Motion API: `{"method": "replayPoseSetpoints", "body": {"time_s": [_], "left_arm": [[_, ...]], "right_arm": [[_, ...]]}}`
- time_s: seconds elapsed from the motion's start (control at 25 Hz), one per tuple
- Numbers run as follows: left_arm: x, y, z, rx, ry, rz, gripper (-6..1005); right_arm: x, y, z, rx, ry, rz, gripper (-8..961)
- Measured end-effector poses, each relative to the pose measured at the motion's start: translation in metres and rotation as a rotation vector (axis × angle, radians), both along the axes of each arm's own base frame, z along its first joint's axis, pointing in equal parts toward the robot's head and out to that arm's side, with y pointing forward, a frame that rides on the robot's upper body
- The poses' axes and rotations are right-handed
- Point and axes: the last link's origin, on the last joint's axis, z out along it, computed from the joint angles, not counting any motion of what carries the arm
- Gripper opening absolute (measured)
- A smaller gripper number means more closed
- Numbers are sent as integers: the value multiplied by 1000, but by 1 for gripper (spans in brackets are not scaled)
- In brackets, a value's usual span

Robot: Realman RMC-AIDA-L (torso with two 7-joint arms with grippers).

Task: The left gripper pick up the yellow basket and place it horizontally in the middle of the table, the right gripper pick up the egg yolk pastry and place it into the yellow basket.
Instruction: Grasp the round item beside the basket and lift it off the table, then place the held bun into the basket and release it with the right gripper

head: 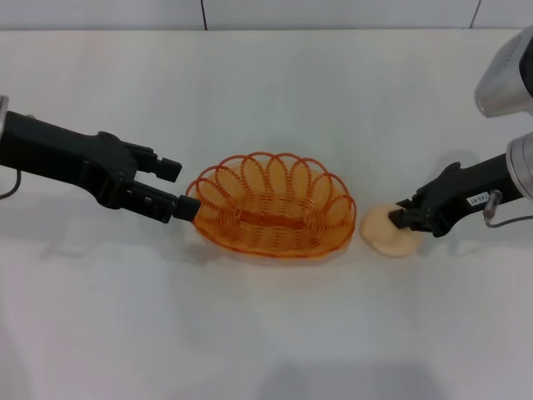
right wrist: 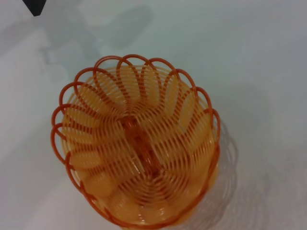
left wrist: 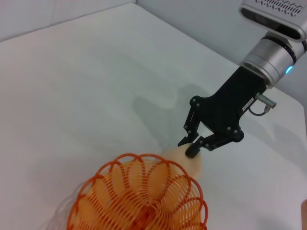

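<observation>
The orange-yellow wire basket [head: 271,207] sits upright and empty, long side across, at mid-table [head: 266,333], and the small pale round pastry [head: 388,231] lies just beside it at its three o'clock.

Both arms were matte black and blocky, each ending in a two-fingered black claw. The left gripper [head: 173,188] bore no markings. The right gripper [left wrist: 190,146] carried a small white label, with a silver cylindrical wrist segment, a blue-lit ring and a thin looped cable.
</observation>
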Motion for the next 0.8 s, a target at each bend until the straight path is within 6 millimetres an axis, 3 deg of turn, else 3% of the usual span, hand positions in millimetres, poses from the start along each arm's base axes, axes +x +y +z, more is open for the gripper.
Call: {"method": "replayPoseSetpoints", "body": {"time_s": [0.28, 0.8], "left_arm": [[-1, -1, -1, -1, -1, 2, 880], [-5, -3, 2, 6, -6, 10, 880]], "right_arm": [[-6, 0, 7, 7, 8, 9, 96], [-24, 3, 42, 89, 41, 63, 38]]}}
